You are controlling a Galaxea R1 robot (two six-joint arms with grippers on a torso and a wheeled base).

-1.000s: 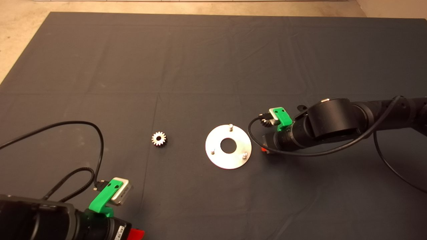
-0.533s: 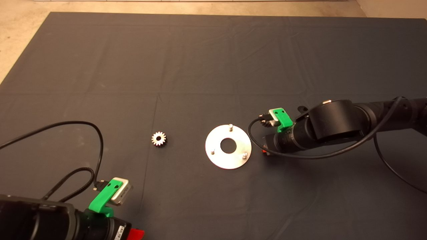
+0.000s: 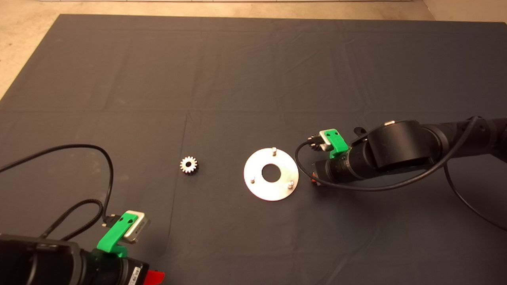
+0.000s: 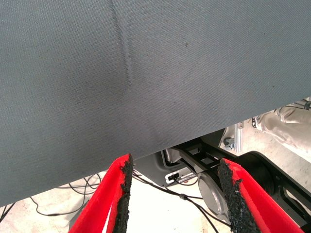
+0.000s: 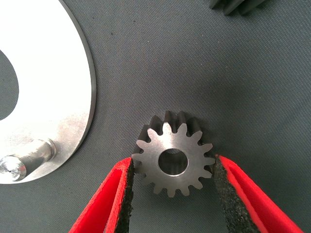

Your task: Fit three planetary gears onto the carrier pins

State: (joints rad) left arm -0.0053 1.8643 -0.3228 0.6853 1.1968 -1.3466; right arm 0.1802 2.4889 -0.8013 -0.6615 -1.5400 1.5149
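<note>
Head view: the table carries a dark mat (image 3: 237,79), on which the silver disc (image 3: 257,190) lies flat near the centre, its three carrier pins (image 3: 273,150) standing upright in a triangle around the large central hole, all three bare. One planetary gear (image 3: 188,164) lies flat on the mat, well apart from the disc on the side of the left arm. The right arm enters from the right edge and ends just beside the disc; the right gripper (image 3: 315,177) is mostly hidden beneath the wrist, with only a trace of red showing. A second gear (image 3: 314,146) shows partly behind the green camera mount of that wrist. The left gripper (image 3: 155,277) is parked at the lower left edge. Left wrist view: the left gripper (image 4: 176,194) is partly open and holds nothing — beyond its fingers lie the mat edge, the robot's base, floor cables and a person's leg (image 4: 286,124). Right wrist view: the right gripper (image 5: 173,187) brackets a third gear (image 5: 173,158) lying flat on the mat, bore upward; each pad sits at or just off the tooth tips, and whether they press cannot be told. The disc rim (image 5: 73,121) with one pin (image 5: 24,160) lies near this gear — another gear's teeth (image 5: 238,6) show at the frame edge.
</note>
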